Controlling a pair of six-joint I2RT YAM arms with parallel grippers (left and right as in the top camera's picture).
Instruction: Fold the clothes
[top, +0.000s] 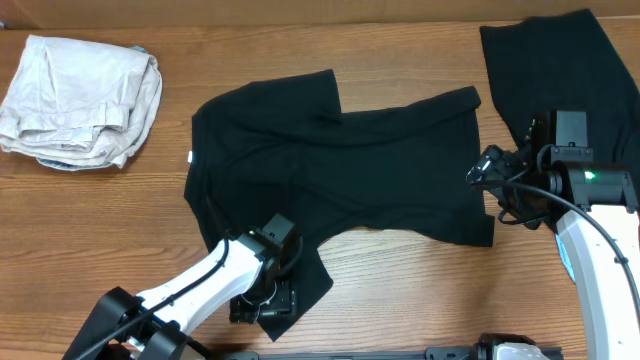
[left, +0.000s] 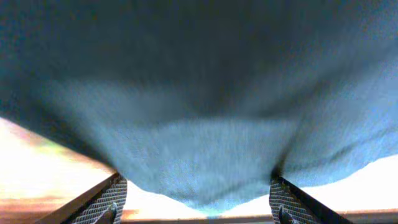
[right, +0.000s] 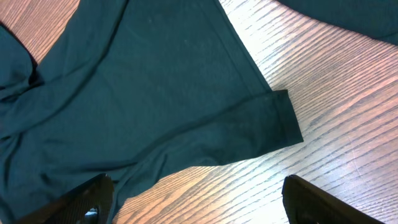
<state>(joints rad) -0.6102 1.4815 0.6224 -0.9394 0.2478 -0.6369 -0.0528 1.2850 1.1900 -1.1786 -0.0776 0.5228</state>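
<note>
Lying mostly flat across the middle of the table (top: 400, 300), the black T-shirt (top: 340, 170) has its white neck tag (top: 190, 155) at nine o'clock and its hem toward three, so the two arms can work it from opposite ends. The left gripper (top: 262, 305) sits at seven o'clock on the near sleeve (top: 300, 285). In its wrist view the fingers (left: 109, 196) are spread wide with cloth sagging across the gap, so nothing is pinched. This is probably the setup for lifting that sleeve inward. The right gripper (top: 478, 175) hovers at three o'clock, its jaws also released, over the hem corner (right: 283, 121), likely to pin or take it. A second black garment (top: 550, 60) waits at two o'clock, and a pale folded garment (top: 80, 100) lies at ten.
</note>
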